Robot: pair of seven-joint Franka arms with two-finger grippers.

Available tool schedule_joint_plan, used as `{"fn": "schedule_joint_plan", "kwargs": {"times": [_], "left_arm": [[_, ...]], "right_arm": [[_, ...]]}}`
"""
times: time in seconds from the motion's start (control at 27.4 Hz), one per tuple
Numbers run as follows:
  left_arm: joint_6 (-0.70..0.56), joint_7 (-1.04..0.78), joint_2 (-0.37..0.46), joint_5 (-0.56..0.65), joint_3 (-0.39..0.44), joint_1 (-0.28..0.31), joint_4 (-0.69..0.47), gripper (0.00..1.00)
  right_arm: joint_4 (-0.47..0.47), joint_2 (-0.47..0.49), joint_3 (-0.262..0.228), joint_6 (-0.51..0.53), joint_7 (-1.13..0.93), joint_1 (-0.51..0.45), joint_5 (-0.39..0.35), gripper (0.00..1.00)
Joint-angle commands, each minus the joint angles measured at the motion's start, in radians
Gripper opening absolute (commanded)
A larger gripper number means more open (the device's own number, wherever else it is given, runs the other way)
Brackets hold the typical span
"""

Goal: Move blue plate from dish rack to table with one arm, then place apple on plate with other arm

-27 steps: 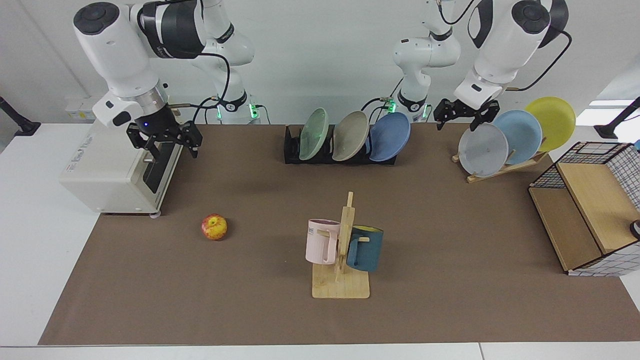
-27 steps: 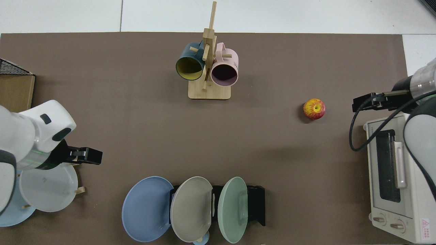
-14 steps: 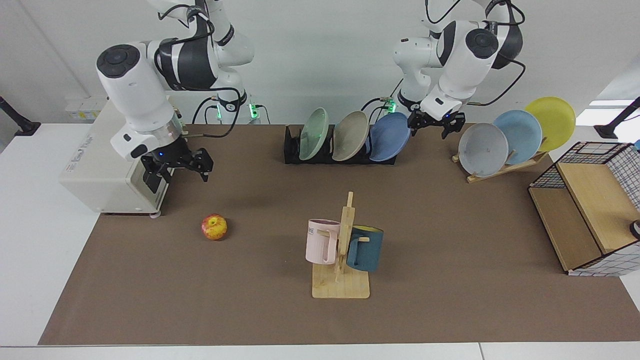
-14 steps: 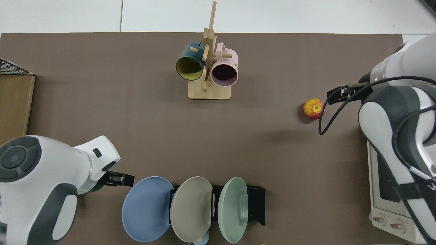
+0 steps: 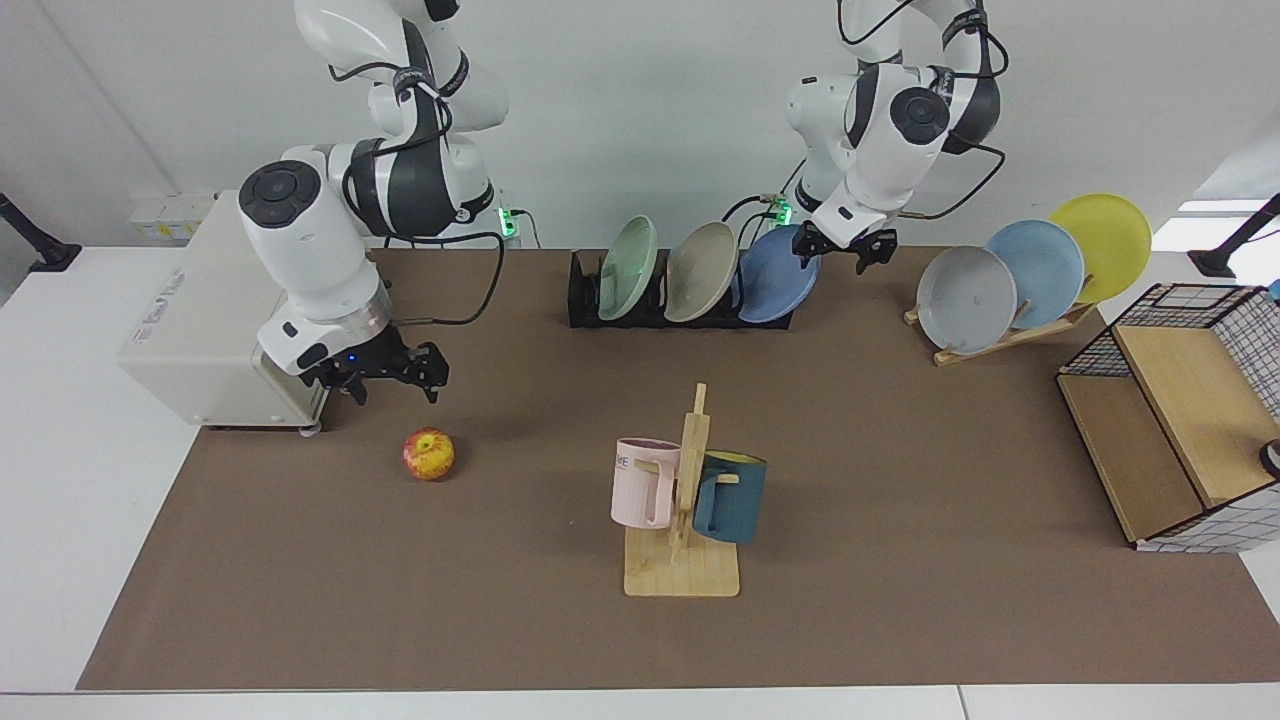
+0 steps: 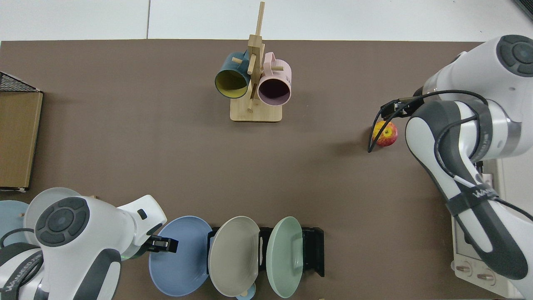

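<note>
Facing view: blue plate [image 5: 778,274], matte periwinkle, shallow rim, stands tilted in the end slot of the black dish rack [image 5: 585,295], one of three plates there. Left gripper [image 5: 843,249] at the plate's 1 o'clock edge, fingers spread, nothing gripped. One apple [image 5: 429,453] on the table [image 5: 900,450]; right gripper [image 5: 392,372], agape and empty, at its 11 o'clock.

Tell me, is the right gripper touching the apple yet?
Apart. In the facing view the right gripper hangs open above the apple, with bare table between them.
</note>
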Motion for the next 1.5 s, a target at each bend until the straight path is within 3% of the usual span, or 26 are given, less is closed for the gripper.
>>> {"fn": "schedule_joint_plan", "kwargs": {"times": [0.0, 0.07, 0.26, 0.36, 0.88, 1.13, 1.46], "left_arm": [[0.014, -0.026, -0.036, -0.021, -0.001, -0.015, -0.037, 0.39], [0.009, -0.029, -0.036, -0.021, -0.004, -0.015, -0.035, 0.32], [-0.004, -0.031, -0.035, -0.021, -0.012, -0.015, -0.032, 0.32], [-0.040, -0.043, -0.035, -0.021, -0.016, -0.015, -0.028, 0.25], [-0.070, -0.155, -0.027, -0.017, -0.068, -0.013, 0.025, 0.24], [-0.121, -0.199, -0.029, 0.052, -0.073, -0.012, 0.063, 0.24], [-0.144, -0.201, -0.029, 0.065, -0.073, 0.000, 0.092, 0.04]], "right_arm": [[-0.026, 0.026, 0.001, 0.060, 0.022, 0.017, 0.007, 1.00], [-0.060, 0.026, 0.001, 0.105, 0.022, 0.019, 0.007, 1.00], [-0.097, 0.035, 0.001, 0.160, 0.022, 0.019, 0.006, 1.00], [-0.095, 0.043, 0.001, 0.157, 0.023, 0.034, 0.004, 1.00], [-0.112, 0.074, -0.001, 0.200, 0.045, 0.017, 0.002, 1.00], [-0.112, 0.101, -0.001, 0.226, 0.042, 0.011, 0.002, 1.00], [-0.141, 0.108, -0.001, 0.225, 0.032, -0.004, -0.001, 1.00]]}}
